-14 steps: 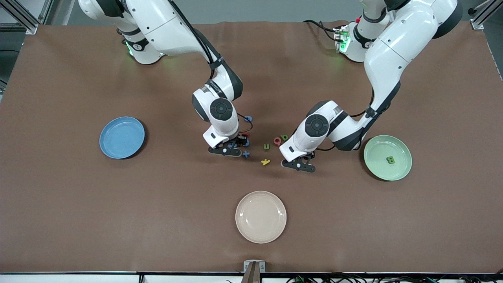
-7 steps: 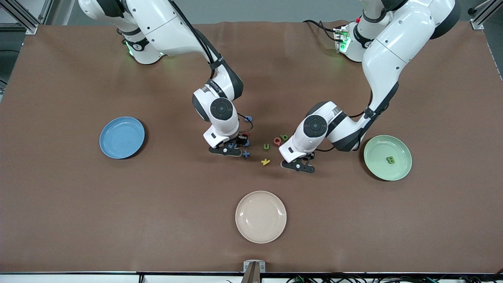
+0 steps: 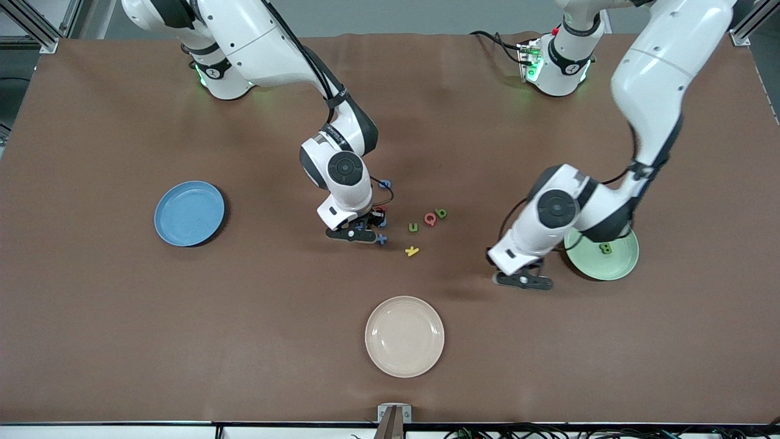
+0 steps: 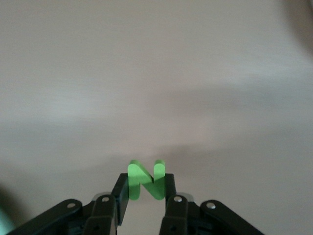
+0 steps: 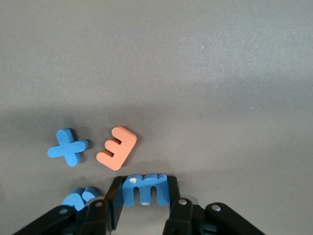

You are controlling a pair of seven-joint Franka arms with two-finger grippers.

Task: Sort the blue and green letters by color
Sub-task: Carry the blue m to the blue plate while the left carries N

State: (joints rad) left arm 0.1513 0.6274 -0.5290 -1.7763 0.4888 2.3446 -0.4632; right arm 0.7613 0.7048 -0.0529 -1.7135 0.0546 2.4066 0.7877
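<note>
**Letters pinched in both my pincers**

Letters first: my left gripper (image 4: 146, 192) pinches the green N (image 4: 145, 179) between its fingers, upright, over bare brown table (image 3: 244, 341) just beside the green plate (image 3: 615, 265). In the front view my own wrist covers that N entirely; only the wrist view shows it. My right gripper (image 5: 145, 196) is down among the pile in the middle of the table, its fingers pressed onto the blue m (image 5: 145, 189), which lies between them. Whether the m has left the cloth I cannot tell.

Just beside that grip lie the orange E (image 5: 116, 147) and the blue plus (image 5: 68, 147), apart from each other. Another blue piece (image 5: 78, 197) is half cut off by my finger; I cannot read its shape. A further blue letter (image 3: 385, 183) peeks out by my right wrist, too small to name.

Toward the left arm's end from there sit the green u (image 3: 413, 227), the pink Q (image 3: 430, 218) and the green b (image 3: 441, 213), with the yellow k (image 3: 412, 250) nearer the front camera. The green B (image 3: 606, 247) lies in the green plate, which my left arm partly hides. The blue plate (image 3: 189, 213) stands well apart toward the right arm's end, the beige plate (image 3: 404, 336) nearest the front camera.
</note>
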